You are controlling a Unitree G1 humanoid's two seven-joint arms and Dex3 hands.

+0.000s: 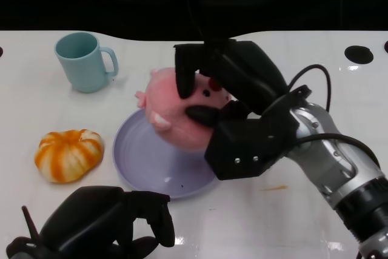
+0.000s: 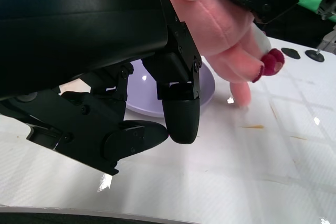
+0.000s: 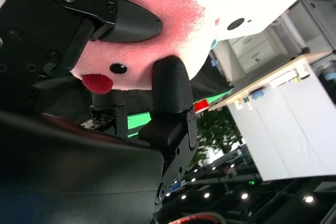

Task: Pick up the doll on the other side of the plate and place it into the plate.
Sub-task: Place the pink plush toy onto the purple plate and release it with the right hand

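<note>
A pink plush doll (image 1: 176,110) with a red nose and black eyes hangs over the far right part of the lavender plate (image 1: 136,156). My right hand (image 1: 233,104) grips it from the right, fingertips pinching the plush beside its face. In the right wrist view the doll (image 3: 157,40) fills the space between the black fingers (image 3: 170,85). The left wrist view shows the doll (image 2: 226,24) raised above the plate (image 2: 207,85). My left hand (image 1: 103,219) hovers at the near table edge with its fingers curled in and nothing in them.
A teal mug (image 1: 85,62) stands at the back left. An orange and white pumpkin (image 1: 68,154) lies left of the plate. A small brown smear (image 1: 274,188) marks the white table right of the plate. Black round holes (image 1: 359,54) sit at the far right.
</note>
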